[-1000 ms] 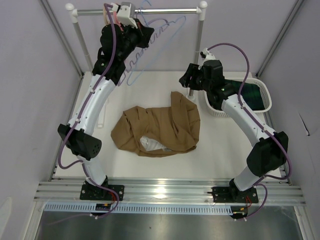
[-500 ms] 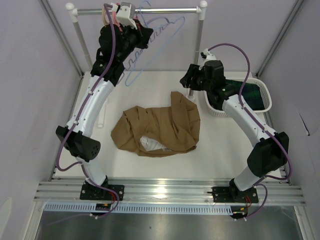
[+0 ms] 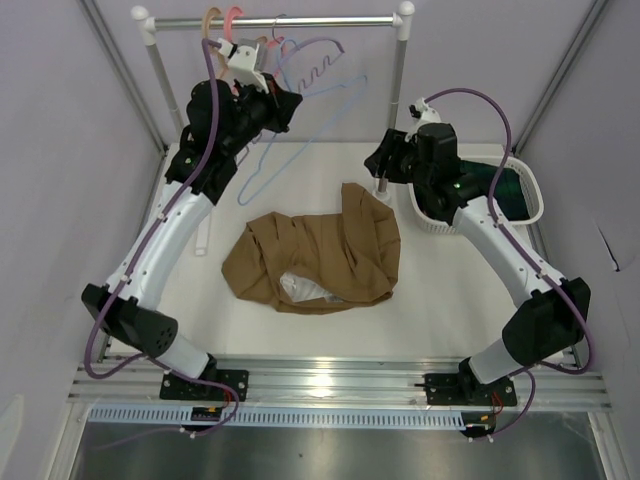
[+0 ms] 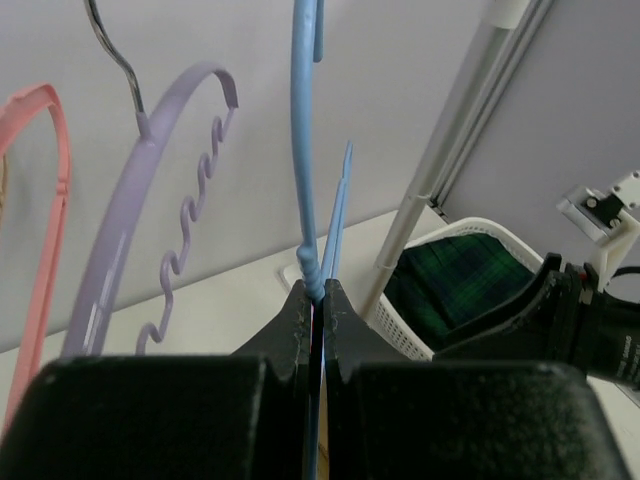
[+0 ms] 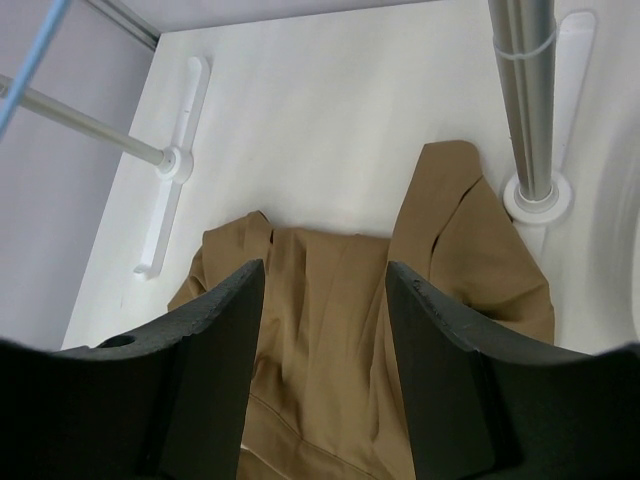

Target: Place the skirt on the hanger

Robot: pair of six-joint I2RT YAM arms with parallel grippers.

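You are pinching the hanger (image 4: pixel 303 150) in your left gripper (image 4: pixel 315 300), probably to bring it down to the skirt (image 3: pixel 320 255). Your right gripper (image 5: pixel 325 270) is hovering spread and empty near the skirt, probably to lift it.

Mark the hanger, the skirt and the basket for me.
hanger (image 4: pixel 303 150), left wrist view, on its upright blue bar.
skirt (image 3: pixel 320 255), top external view, on the middle of the tan cloth.
basket (image 3: pixel 428 222), top external view, on its near white wall.

Left tool (image 4: pixel 316 300) drawn down from the rail (image 3: pixel 320 20), hanger (image 4: pixel 303 150) swung lower with it
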